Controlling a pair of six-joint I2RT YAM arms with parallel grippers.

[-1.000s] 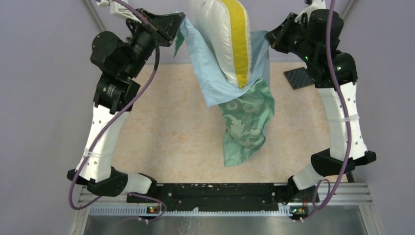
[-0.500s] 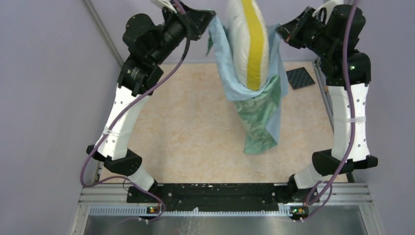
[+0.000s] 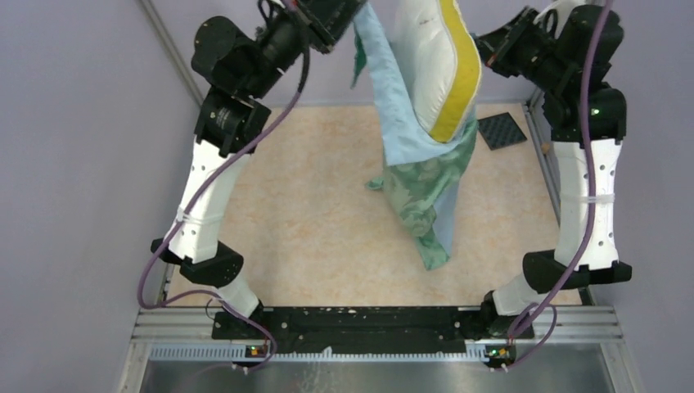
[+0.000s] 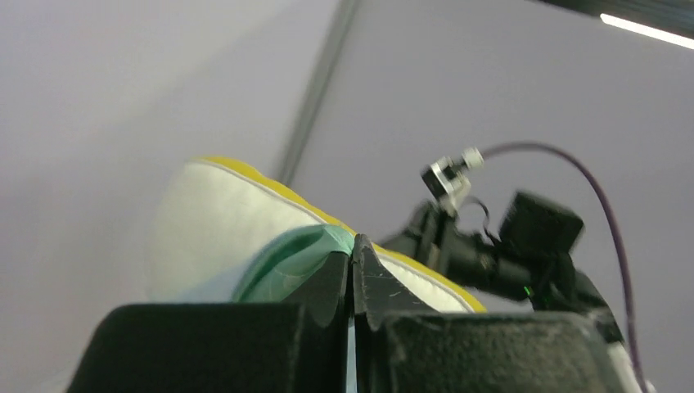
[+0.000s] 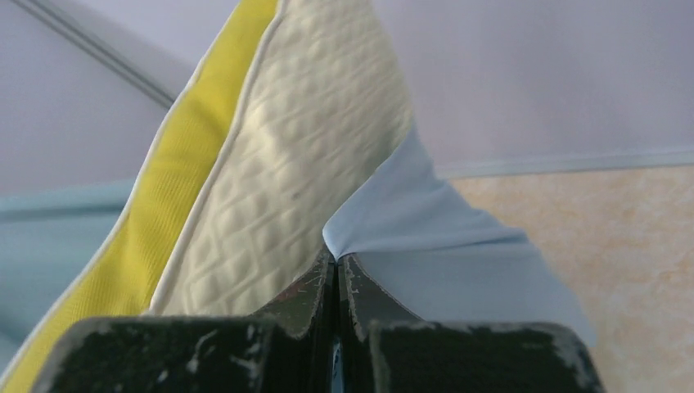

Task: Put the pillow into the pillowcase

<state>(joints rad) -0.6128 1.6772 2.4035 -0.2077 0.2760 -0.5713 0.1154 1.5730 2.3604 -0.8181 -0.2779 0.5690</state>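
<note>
The cream-white quilted pillow [image 3: 425, 57] with its yellow side band hangs upright high over the far middle of the table, its lower end sunk into the pillowcase [image 3: 417, 184]. The light-blue case wraps that end and its green patterned reverse dangles below. My left gripper [image 4: 353, 254] is shut on the case's green-lined edge, beside the pillow [image 4: 213, 221]. My right gripper [image 5: 336, 262] is shut on a blue fold of the pillowcase [image 5: 425, 237], right against the pillow [image 5: 303, 147]. In the top view the left gripper [image 3: 348, 12] and right gripper [image 3: 487, 45] flank the pillow.
A small black ribbed pad [image 3: 501, 129] lies on the beige table [image 3: 303, 213] at the far right. Purple walls stand behind and at both sides. The black base rail [image 3: 360, 323] runs along the near edge.
Both arms have lifted higher and shifted right with the case edges. The pillow has tilted, yellow band swinging right. The hanging green tail is still below the pillow.
</note>
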